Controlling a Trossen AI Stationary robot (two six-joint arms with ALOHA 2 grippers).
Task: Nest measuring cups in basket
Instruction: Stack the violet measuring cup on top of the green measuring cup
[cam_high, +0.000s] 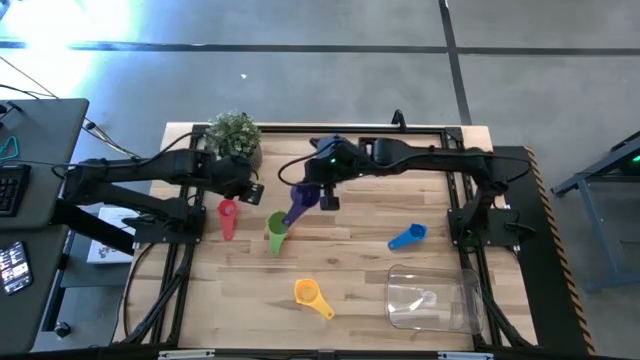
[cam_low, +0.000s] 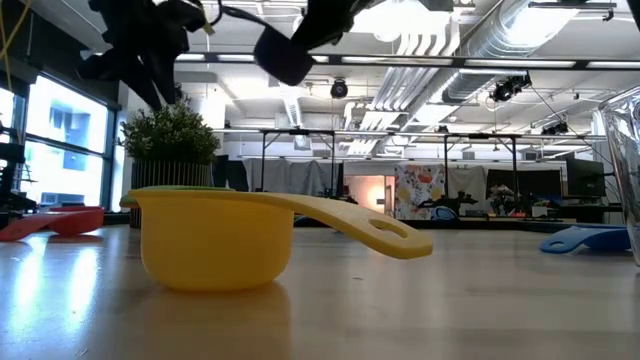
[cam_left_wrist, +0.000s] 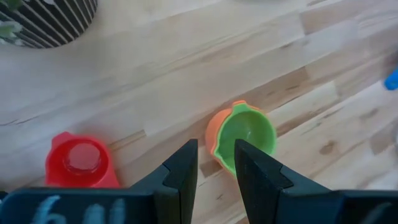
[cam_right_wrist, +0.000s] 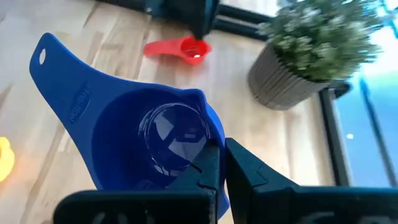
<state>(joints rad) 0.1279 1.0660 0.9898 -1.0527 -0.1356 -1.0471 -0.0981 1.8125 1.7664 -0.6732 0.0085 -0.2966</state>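
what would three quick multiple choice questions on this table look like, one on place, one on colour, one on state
1. Where is the clear basket?
A. front right of the table
B. beside the plant
C. under the left arm

2. What colour is the cup nearest the low camera?
A. yellow
B. pink
C. black

3. What is the right gripper doing?
A. hanging open
B. shut on the purple-blue cup
C. shut on the plant

Answers: 1 A, the high view shows it there. 2 A, plainly yellow. 3 B, the fingers pinch its rim.
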